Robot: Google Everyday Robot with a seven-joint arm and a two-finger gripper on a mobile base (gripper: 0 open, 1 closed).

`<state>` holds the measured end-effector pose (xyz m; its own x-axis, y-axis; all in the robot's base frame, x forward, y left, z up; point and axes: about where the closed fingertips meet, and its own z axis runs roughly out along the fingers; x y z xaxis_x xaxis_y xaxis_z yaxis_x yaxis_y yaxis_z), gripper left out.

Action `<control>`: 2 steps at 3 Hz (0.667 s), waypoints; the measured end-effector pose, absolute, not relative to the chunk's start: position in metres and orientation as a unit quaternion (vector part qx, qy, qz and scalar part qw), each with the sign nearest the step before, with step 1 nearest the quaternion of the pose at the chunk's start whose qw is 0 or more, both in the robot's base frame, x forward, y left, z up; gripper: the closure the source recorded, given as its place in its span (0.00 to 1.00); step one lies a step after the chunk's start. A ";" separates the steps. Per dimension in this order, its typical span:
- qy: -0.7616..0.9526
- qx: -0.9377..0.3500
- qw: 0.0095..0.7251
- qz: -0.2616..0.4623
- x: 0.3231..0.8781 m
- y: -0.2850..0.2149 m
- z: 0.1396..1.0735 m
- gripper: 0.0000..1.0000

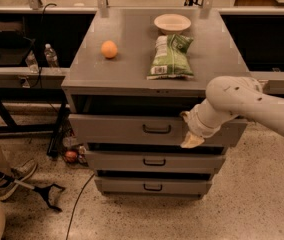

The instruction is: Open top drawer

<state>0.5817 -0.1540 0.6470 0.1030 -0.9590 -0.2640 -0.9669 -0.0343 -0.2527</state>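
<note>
Against cabinet (132, 71) front: gripper (192, 139) closing on top drawer (112, 129) front panel beside loop handle (157, 129), grip state unclear; advising centring before pulling straight.

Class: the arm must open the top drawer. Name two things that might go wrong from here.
The gripper is closing on the front panel right of the black loop handle on the top grey metal drawer, not on it; a pull would likely miss. The white arm crosses near the front edge of the cabinet top, where the green snack bag lies; a bump might shift it.
</note>
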 end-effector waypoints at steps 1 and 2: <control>0.674 -0.715 0.185 0.016 0.553 -0.175 0.661 0.81; 0.680 -0.710 0.182 0.027 0.520 -0.192 0.679 1.00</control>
